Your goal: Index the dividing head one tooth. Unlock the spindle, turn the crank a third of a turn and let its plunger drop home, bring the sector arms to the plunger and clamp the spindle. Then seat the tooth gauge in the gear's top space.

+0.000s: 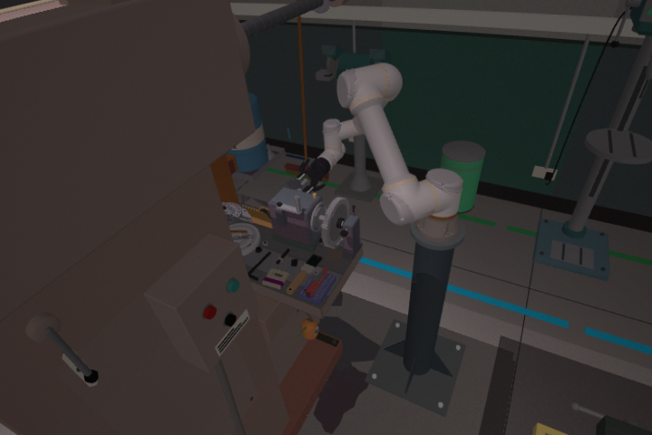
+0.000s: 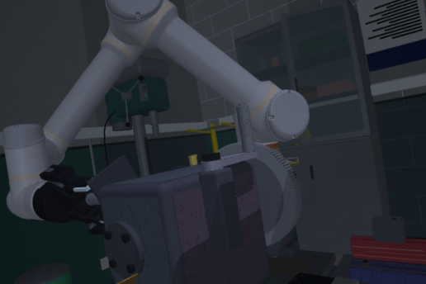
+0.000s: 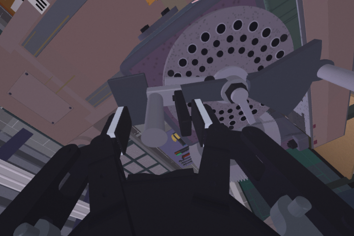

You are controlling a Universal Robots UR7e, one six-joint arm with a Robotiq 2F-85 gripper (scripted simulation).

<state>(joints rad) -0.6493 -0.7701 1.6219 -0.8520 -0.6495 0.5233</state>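
The dividing head sits on the machine table, with the toothed gear on its spindle end and the holed index plate on the opposite end. The crank arm lies across the plate, its grey handle pointing toward the wrist camera between the fingers of my open, empty gripper. Dark sector arms fan out to the right of the hub. A lever stands upright on top of the head. From the second side camera my gripper is at the plate end.
A green wall and a drill press stand behind. The milling machine's body fills the left. Small tools and a red and blue case lie on the table in front of the head. The arm's pedestal stands to the right.
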